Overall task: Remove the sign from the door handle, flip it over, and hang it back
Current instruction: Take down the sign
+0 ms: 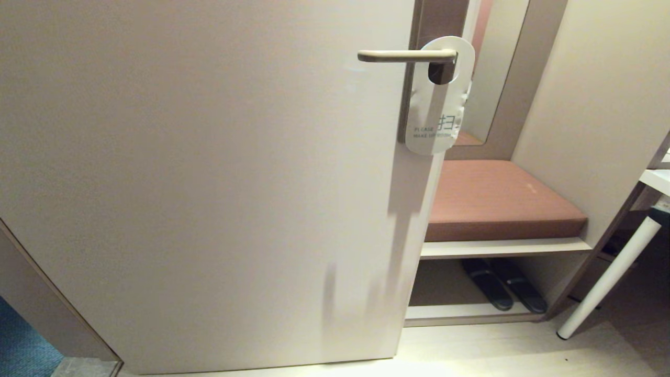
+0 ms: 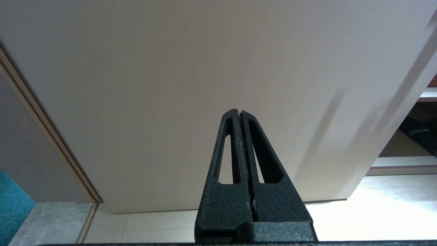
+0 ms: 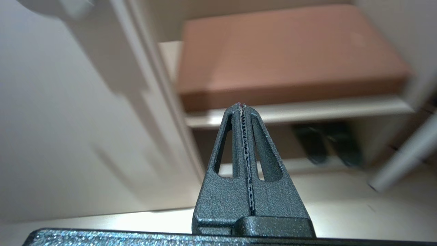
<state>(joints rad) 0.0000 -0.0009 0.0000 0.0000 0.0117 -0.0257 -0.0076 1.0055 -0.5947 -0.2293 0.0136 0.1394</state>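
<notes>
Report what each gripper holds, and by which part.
Nothing is held: left gripper and right gripper are shut and empty. The sign hangs on the door handle.

End effector: the left end effector [image 2: 240, 112], black and rough, has two long pointy fingers [image 2: 228, 150] pressed tight together with nothing between them.
Door: a big, smooth, cream-white door [image 2: 170, 85] fills most of the view behind the fingers.
Door frame: a thin brown strip [image 2: 44, 136] runs slanted down one side.
Floor: pale tiles [image 2: 375, 205] lie under the door.
Carpet: a bit of blue-green carpet [image 2: 13, 205] shows in the corner.
Shelf: a white shelf edge [image 2: 399, 164] with a dark slipper [image 2: 421, 135] sits past the door.
</notes>
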